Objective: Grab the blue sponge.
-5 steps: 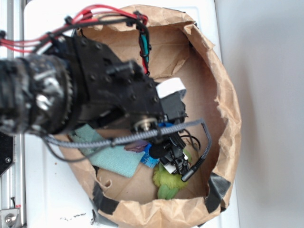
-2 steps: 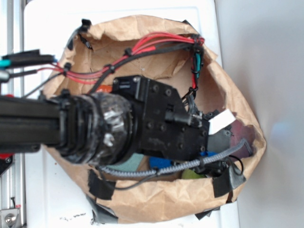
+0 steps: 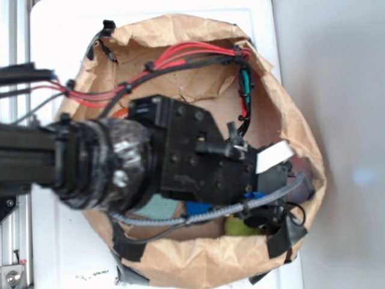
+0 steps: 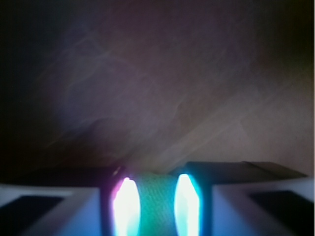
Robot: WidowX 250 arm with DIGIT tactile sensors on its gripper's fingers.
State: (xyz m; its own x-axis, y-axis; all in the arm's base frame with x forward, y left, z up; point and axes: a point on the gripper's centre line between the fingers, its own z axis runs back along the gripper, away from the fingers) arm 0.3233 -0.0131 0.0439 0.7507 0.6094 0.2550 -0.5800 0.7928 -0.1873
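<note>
The blue sponge (image 3: pixel 197 208) shows as a bright blue strip on the floor of the brown paper bag (image 3: pixel 180 27), under my arm's braided cable. My gripper (image 3: pixel 281 212) is low against the bag's right wall, to the right of the sponge and apart from it. The green plush toy (image 3: pixel 239 227) lies beside the gripper near the bag's front wall. In the wrist view the gripper (image 4: pixel 151 199) has its jaws close together. A green woven-looking surface (image 4: pixel 151 206) fills the gap between the two glowing pads (image 4: pixel 125 206). Paper wall fills the rest of that view.
A light teal cloth (image 3: pixel 157 208) lies left of the sponge on the bag floor. Red and black cables (image 3: pixel 180 57) cross the bag's back half. Black tape (image 3: pixel 283 238) patches the bag's front rim. The bag sits on a white surface (image 3: pixel 60 253).
My arm has swung right across the bag, and the gripper went from above the toy and sponge to the right wall. The bag's right side has bulged outward.
</note>
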